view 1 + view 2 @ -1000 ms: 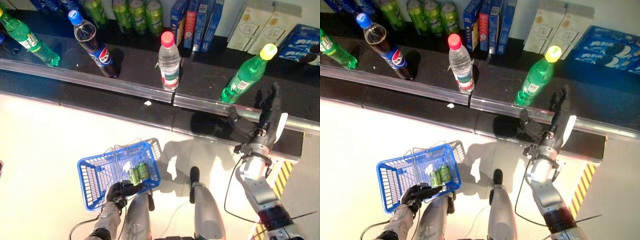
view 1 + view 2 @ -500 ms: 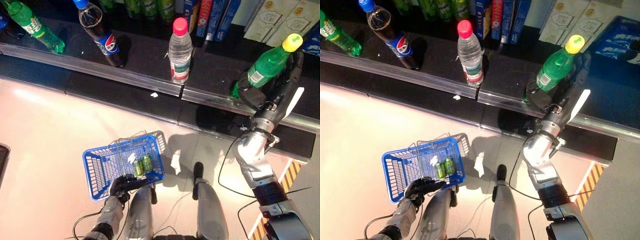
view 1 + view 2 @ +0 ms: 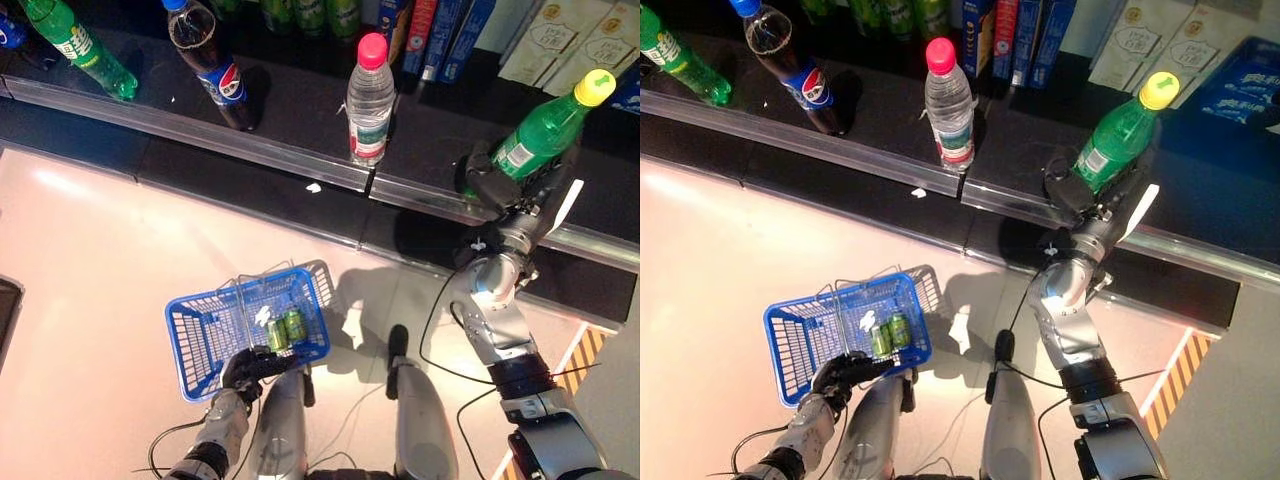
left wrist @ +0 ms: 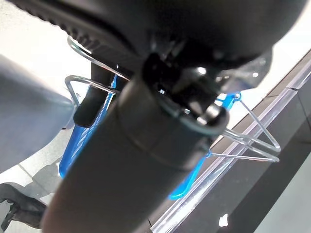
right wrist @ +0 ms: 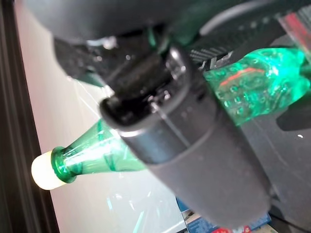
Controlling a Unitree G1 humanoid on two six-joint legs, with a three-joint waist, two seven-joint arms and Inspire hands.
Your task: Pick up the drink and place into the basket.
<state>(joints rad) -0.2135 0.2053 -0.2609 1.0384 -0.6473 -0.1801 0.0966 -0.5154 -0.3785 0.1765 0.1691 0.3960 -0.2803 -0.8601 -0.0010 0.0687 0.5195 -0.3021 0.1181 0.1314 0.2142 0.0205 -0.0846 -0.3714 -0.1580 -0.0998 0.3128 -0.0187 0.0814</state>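
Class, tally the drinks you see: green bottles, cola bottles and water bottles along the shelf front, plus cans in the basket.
Green bottles: 2
Cola bottles: 2
Water bottles: 1
Cans in the basket: 2
Total: 7

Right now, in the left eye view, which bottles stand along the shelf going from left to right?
Cola bottle at the left edge, green bottle, cola bottle with blue cap, water bottle with pink cap, green bottle with yellow cap, the last with the right hand around it.
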